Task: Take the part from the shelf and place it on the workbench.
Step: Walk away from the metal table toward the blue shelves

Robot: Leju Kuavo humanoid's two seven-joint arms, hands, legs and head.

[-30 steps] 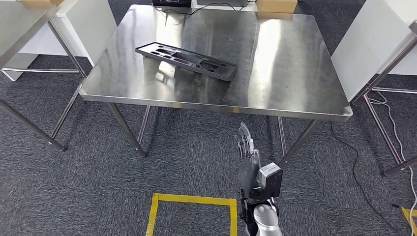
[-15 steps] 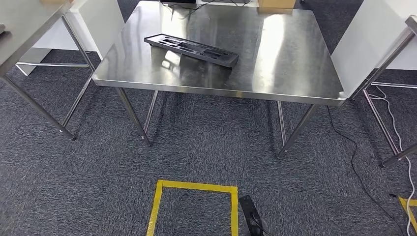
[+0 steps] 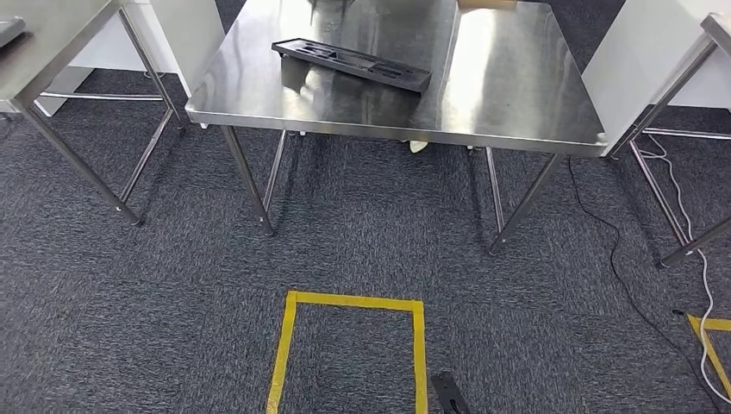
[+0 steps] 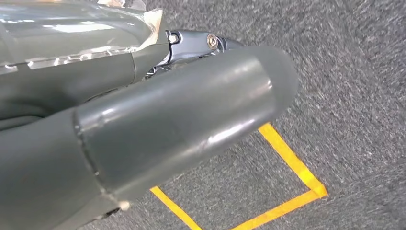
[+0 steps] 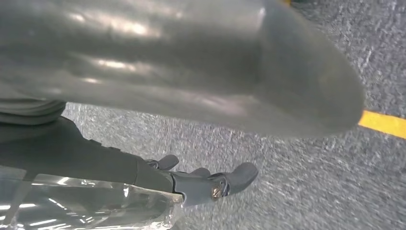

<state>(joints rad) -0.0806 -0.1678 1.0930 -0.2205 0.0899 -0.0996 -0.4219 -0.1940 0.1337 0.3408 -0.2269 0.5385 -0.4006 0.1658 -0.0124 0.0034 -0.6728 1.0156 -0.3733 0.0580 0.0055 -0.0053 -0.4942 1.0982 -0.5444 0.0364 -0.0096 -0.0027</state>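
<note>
The black moulded part (image 3: pixel 353 62), long and flat with several recesses, lies on the steel workbench (image 3: pixel 517 112) near its left side. Both arms hang low over the carpet, far from the part. My left hand (image 4: pixel 182 120) holds nothing: its thick grey thumb sticks out and its dark fingers (image 4: pixel 203 43) show behind it. My right hand (image 5: pixel 167 72) also holds nothing, its dark fingers (image 5: pixel 215 179) stretched out above the floor. A dark fingertip (image 3: pixel 448 392) of the right hand pokes in at the bottom edge of the head view.
A yellow tape square (image 3: pixel 353 302) marks the carpet in front of me. Another steel table (image 3: pixel 52 43) stands at the left and a further table frame (image 3: pixel 681 198) at the right. Cables (image 3: pixel 616 259) trail over the floor by the workbench's right legs.
The whole head view has shifted: the workbench now sits higher and farther off in the picture. My right hand, raised with straight fingers a second ago, has dropped to the bottom edge.
</note>
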